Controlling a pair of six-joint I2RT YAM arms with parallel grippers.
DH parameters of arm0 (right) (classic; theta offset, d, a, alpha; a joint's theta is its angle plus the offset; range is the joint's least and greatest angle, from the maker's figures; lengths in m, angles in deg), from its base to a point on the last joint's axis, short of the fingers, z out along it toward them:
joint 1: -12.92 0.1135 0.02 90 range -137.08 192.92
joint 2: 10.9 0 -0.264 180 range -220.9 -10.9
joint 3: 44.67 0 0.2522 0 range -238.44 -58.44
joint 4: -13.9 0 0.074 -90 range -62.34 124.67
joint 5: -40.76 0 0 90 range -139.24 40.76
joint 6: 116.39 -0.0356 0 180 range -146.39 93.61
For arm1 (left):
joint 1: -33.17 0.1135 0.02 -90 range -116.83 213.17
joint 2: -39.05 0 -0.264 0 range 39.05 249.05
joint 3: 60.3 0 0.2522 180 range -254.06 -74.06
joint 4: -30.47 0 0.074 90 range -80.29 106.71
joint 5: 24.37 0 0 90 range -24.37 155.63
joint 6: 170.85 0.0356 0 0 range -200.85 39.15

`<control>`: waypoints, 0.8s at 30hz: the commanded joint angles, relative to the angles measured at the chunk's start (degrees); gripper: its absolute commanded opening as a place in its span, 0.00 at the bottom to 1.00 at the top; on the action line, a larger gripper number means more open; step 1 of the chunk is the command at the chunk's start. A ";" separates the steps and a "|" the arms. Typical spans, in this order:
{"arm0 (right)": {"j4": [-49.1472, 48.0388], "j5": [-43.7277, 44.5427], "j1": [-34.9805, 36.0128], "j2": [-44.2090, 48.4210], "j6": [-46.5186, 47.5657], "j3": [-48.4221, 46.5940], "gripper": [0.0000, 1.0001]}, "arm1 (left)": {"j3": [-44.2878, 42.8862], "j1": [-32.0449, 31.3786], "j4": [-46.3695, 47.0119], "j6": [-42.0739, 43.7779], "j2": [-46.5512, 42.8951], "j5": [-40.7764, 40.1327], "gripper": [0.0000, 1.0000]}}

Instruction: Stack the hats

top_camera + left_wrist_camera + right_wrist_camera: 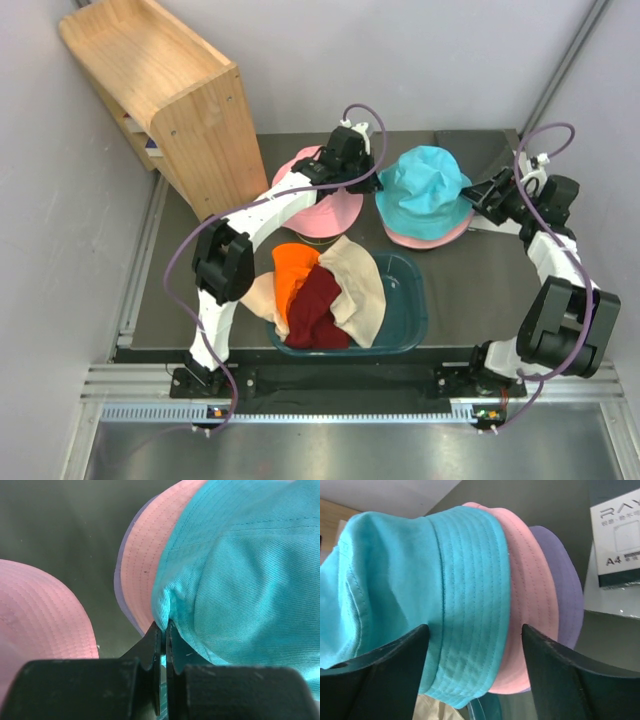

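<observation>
Teal hat topping a pile at the far right of the tabletop, one gripper at each side.

The teal hat lay over a second pink hat and a lavender hat, brims overlapping. The left gripper had its jaws together at the teal brim's edge; whether they pinched fabric could not be told. The right gripper stood with jaws wide apart, the teal brim between them. A pink hat lay at the far middle. At the near edge a tub held an orange hat, a maroon hat and a beige hat.
</observation>
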 commanded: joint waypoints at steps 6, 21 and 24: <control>-10.12 -6.92 -0.63 -3.00 -3.28 1.35 0.57 | -2.37 0.49 1.86 0.46 0.86 0.06 0.00; 8.84 8.18 -0.63 -1.33 9.80 -0.05 0.00 | -2.54 0.49 0.55 1.42 3.32 -0.99 0.00; 11.57 12.75 -0.63 -1.33 11.65 0.03 0.00 | -2.72 0.41 0.63 2.04 3.67 -1.26 0.00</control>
